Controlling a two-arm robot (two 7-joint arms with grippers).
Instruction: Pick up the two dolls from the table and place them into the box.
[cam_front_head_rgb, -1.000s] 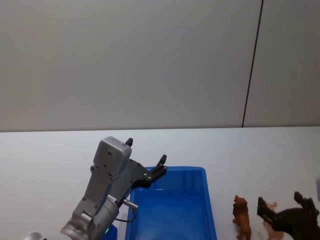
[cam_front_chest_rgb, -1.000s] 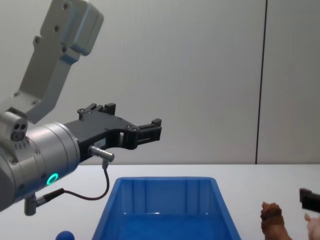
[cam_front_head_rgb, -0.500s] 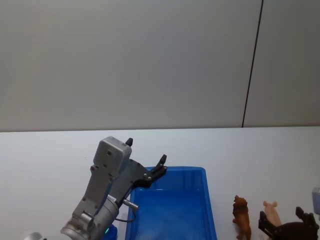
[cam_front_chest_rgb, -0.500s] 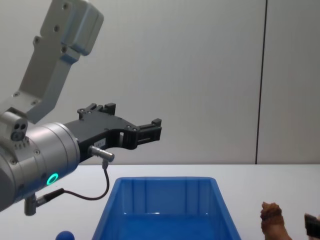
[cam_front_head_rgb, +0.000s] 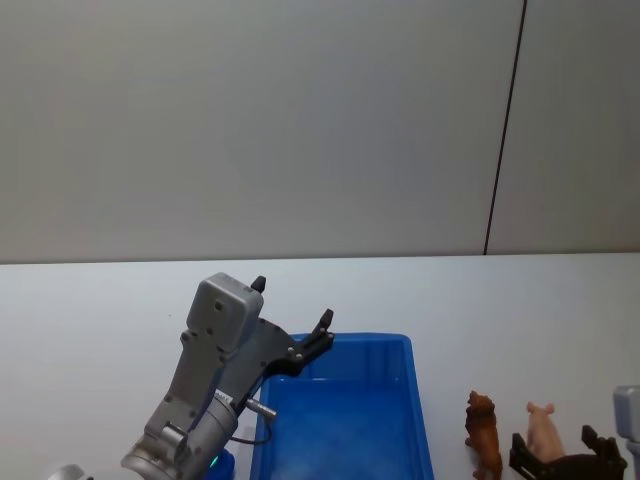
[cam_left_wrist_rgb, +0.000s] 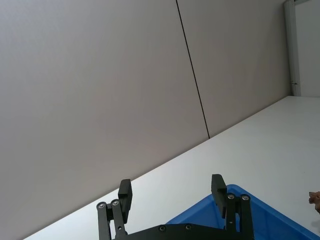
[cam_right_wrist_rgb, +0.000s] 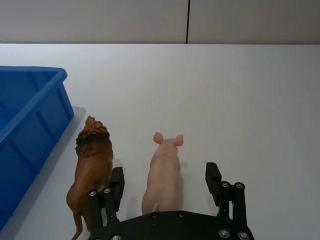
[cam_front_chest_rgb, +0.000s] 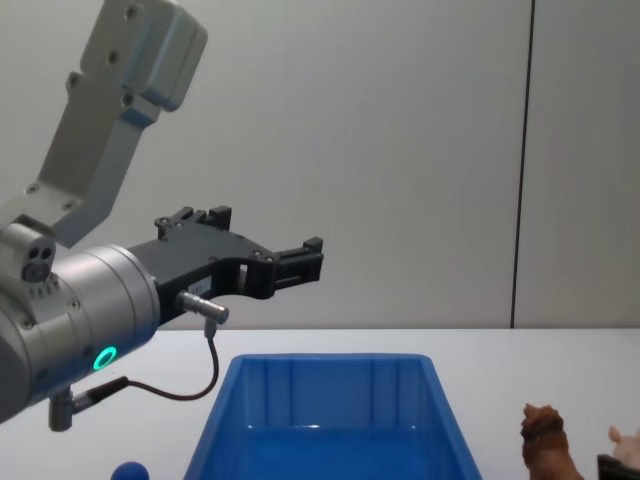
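Dropping toward 6 o'clock in the head view since a second ago, the right gripper now leaves the pink doll in plain sight. Its jaws stand wide apart, straddling that doll's hindquarters without touching it. The left gripper has not shifted: it hangs above the box's 10 o'clock corner, jaws also apart and empty.

The pink doll is a smooth, glossy pig. The brown doll is a lion with a ridged, shaggy mane. Both stand on the matte white table, at 3 o'clock of the box. That box is bright blue moulded plastic with sloping walls and a rolled rim.

The brown doll stands at 9 o'clock of the pink one, just beside one black finger, between it and the box. A small blue round thing lies at the box's 8 o'clock.
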